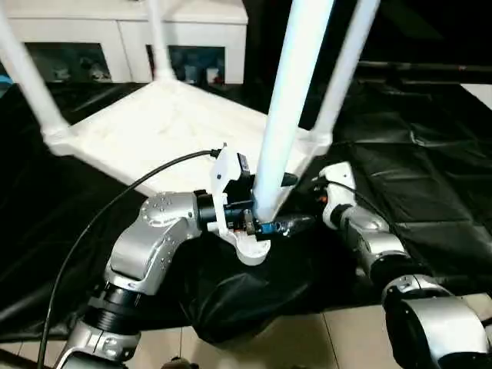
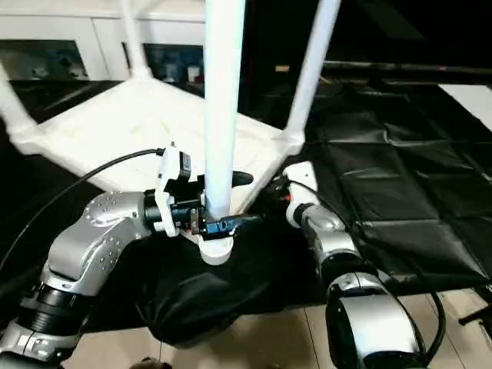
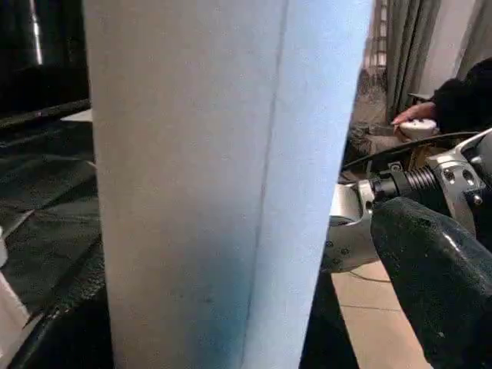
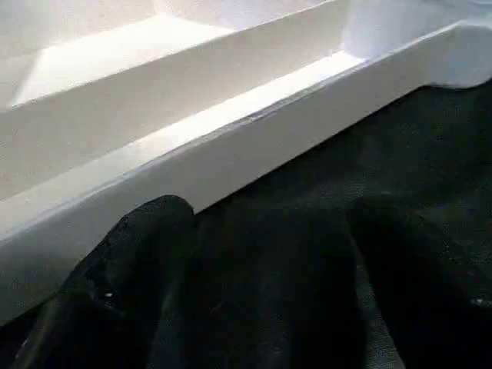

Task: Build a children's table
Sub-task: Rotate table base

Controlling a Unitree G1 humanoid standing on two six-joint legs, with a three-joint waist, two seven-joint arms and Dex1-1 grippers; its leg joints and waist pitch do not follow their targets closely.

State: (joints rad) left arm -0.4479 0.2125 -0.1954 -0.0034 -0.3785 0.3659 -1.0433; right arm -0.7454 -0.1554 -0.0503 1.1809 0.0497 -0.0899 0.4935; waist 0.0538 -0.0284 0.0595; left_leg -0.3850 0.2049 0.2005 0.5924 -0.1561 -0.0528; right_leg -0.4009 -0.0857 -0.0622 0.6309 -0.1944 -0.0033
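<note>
The children's table lies upside down on a black cloth, its white tabletop point(image 1: 154, 123) showing its underside. Three white legs stand up from the left point(image 1: 23, 69), back point(image 1: 157, 38) and right point(image 1: 346, 69) corners. A fourth leg point(image 1: 288, 100) rises from the near corner. My left gripper point(image 1: 298, 200) is open around the base of this near leg point(image 3: 223, 184), with one black finger point(image 3: 430, 284) on each side. My right gripper point(image 4: 280, 254) is open with nothing between its fingers, low over the cloth and close to the tabletop's rim point(image 4: 231, 154).
A white glass-door cabinet point(image 1: 123, 38) stands behind the table. The black cloth point(image 1: 430, 154) spreads wide to the right, and tiled floor point(image 1: 307, 346) lies at the front. A person's hand point(image 3: 415, 115) rests on a white object in the left wrist view.
</note>
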